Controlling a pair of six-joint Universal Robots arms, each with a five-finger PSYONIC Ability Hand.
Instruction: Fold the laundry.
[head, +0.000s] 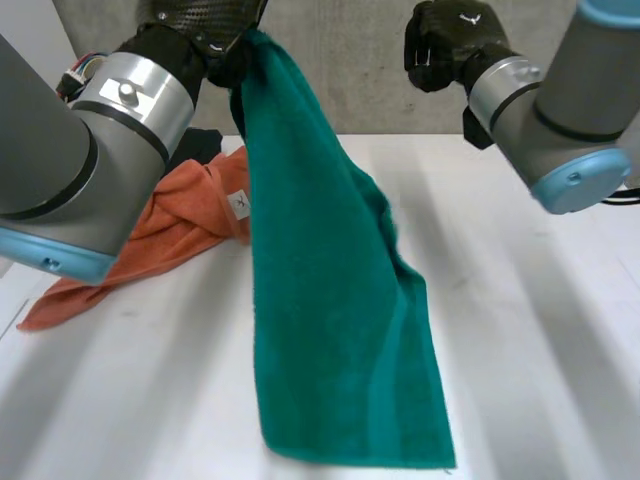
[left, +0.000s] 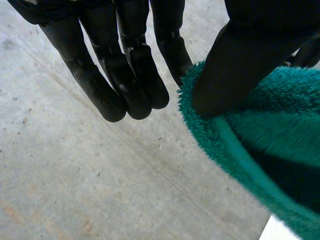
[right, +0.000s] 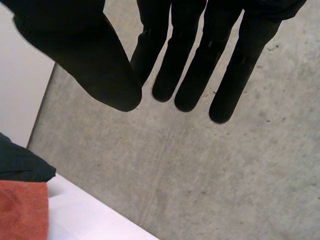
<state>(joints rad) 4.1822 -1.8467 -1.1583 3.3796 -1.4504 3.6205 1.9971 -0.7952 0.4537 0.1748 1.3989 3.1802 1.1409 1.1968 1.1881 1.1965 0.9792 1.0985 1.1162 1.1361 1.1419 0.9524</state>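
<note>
Teal towel (head: 330, 300) hanging full length from the left hand (head: 205, 25) at 11 o'clock above the white table (head: 520, 330), lower hem down near 6 o'clock; contact with the tabletop impossible to tell. From the left wrist: thumb (left: 240, 65) pressed onto the towel's thick hem, pinning it, with whatever backs the cloth hidden; index fingertip reaching the towel's edge; other three fingers (left: 130, 80) straight, packed side by side, clear of the fabric. Right hand (head: 445, 45) raised at 1 o'clock, well apart from the towel and holding nothing; from its own wrist, fingers (right: 200, 65) straight and close together, thumb set a little aside. Orange towel (head: 170, 225) crumpled on the table at 9 o'clock of the teal one, white tag (head: 240, 205) showing, partly behind the left arm (head: 70, 160). Dark garment (head: 200, 148) just beyond it, toward 11 o'clock.
</note>
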